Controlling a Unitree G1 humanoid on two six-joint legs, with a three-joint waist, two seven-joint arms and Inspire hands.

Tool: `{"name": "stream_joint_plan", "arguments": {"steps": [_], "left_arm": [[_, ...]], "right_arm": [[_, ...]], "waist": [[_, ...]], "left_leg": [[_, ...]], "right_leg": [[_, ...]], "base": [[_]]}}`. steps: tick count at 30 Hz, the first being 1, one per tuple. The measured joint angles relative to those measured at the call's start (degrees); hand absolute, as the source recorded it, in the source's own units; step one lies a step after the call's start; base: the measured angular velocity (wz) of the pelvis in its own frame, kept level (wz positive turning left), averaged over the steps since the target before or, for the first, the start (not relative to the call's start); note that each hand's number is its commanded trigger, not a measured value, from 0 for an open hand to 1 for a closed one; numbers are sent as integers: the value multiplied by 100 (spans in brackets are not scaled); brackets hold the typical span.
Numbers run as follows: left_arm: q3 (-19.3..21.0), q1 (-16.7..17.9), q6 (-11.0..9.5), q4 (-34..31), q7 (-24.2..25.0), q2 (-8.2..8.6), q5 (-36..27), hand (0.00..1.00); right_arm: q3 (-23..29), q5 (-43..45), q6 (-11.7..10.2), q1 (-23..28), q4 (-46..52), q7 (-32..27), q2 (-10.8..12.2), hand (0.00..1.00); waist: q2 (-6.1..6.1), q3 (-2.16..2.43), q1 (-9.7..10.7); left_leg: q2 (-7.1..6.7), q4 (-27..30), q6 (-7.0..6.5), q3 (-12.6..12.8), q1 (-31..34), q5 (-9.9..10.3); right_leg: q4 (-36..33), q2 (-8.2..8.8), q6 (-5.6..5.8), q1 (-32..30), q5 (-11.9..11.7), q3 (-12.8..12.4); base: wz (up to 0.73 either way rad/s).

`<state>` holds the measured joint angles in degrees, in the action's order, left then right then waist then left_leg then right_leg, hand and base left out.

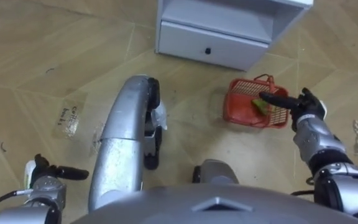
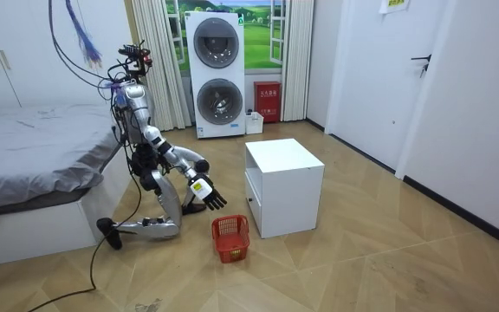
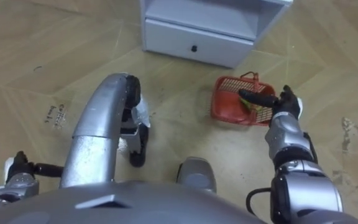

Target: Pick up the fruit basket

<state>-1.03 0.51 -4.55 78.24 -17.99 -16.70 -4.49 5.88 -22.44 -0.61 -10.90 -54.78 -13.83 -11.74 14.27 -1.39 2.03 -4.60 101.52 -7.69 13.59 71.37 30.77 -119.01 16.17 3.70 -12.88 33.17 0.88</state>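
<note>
Wood floor (image 1: 55, 56), red basket (image 1: 241, 107) near right fingers (image 1: 273, 98)

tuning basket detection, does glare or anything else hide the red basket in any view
Left eye view: the right hand covers the right edge of the fruit basket, no glare on it; room view: basket unobstructed on the floor beside the white cabinet.

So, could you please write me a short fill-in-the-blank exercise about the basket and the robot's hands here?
The fruit basket is ___ in colour.
It stands on the ___ before the white cabinet.
The hand reaching toward it, fingers straight, is the robot's ___ one.
Missing words: red; floor; right.
</note>
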Motion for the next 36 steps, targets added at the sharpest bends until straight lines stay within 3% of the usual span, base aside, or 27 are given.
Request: {"name": "stream_joint_plan", "arguments": {"steps": [1, 2, 4, 8, 13, 15, 19, 22, 25, 27, 29, 36], "left_arm": [[-68, 32, -1, -11, 12, 4, 12, 0], [-104, 29, 9, -9, 55, 51, 16, 0], [-140, 42, 13, -31, 136, 70, 17, 0], [-154, 131, 45, -84, 170, 69, 15, 0], [-381, 172, 49, -66, 487, 67, 15, 0], [-392, 167, 49, -57, 586, 67, 19, 0], [-495, 96, 45, -70, 753, 66, 10, 0], [-601, 53, 47, -32, 752, 28, -50, 0], [-719, 59, 51, -21, 831, 32, -59, 0], [-832, 40, 74, -42, 899, 37, -55, 0], [-918, 17, 84, -42, 986, 35, -55, 0], [-1349, 14, 192, -48, 1226, 33, -288, 0]], "right_arm": [[1, 56, -65, 0, 151, -49, -56, 0], [2, 75, -126, -9, 299, -52, -152, 0], [2, 75, -138, 7, 523, -91, -226, 0], [-1, 76, -230, 28, 788, -285, -369, 0], [-21, 155, -352, 28, 737, -238, -460, 0], [-56, 224, -352, 23, 592, -171, -460, 0], [-132, 279, -352, -31, 161, 28, -595, 0], [-244, 366, -351, -48, 26, 43, -598, 0], [-348, 530, -342, -392, -359, 141, -627, 0], [-476, 532, -345, -571, -516, 218, -724, 0], [-564, 511, -349, -657, -610, 249, -798, 0], [-918, 462, -348, -939, -1213, 413, -854, 0]], "waist": [[9, 0, 90], [-81, -45, 131], [-128, -71, 152], [-181, -43, 236], [-295, 1, 220], [-321, -4, 192], [-447, -68, 47], [-499, -71, -55], [-539, -75, -125], [-611, -106, -201], [-696, -99, -330], [-763, -119, -462]], "left_leg": [[7, 95, 48, 2, 32, 30], [57, 190, 99, -54, 79, 54], [111, 121, 205, -75, 83, 15], [89, -11, 376, -118, 37, -55], [76, -75, 473, -147, 25, -85], [79, -91, 490, -147, 18, -90], [79, -113, 522, -130, 100, -123], [80, -140, 528, -108, 167, -145], [88, -210, 536, -41, 279, -205], [95, -240, 536, -2, 333, -235], [96, -261, 544, 34, 412, -242], [97, -316, 530, 106, 629, -306]], "right_leg": [[-95, -4, -33, 68, 81, 18], [-172, -83, -68, 73, 136, 57], [-191, -132, -127, 4, 166, 18], [-192, -141, -129, -54, 168, -27], [-208, -158, -125, -107, 172, -77], [-215, -160, -123, -114, 172, -78], [-279, -142, -101, -221, 185, -115], [-303, -119, -69, -324, 201, -128], [-361, -51, -57, -507, 202, -138], [-396, -25, -31, -606, 218, -211], [-418, 4, -29, -727, 219, -234], [-458, 86, 29, -981, 250, -214]], "base": [[7], [0], [-8], [-4], [-4], [0], [-1], [2], [1], [-2], [-2], [5]]}}
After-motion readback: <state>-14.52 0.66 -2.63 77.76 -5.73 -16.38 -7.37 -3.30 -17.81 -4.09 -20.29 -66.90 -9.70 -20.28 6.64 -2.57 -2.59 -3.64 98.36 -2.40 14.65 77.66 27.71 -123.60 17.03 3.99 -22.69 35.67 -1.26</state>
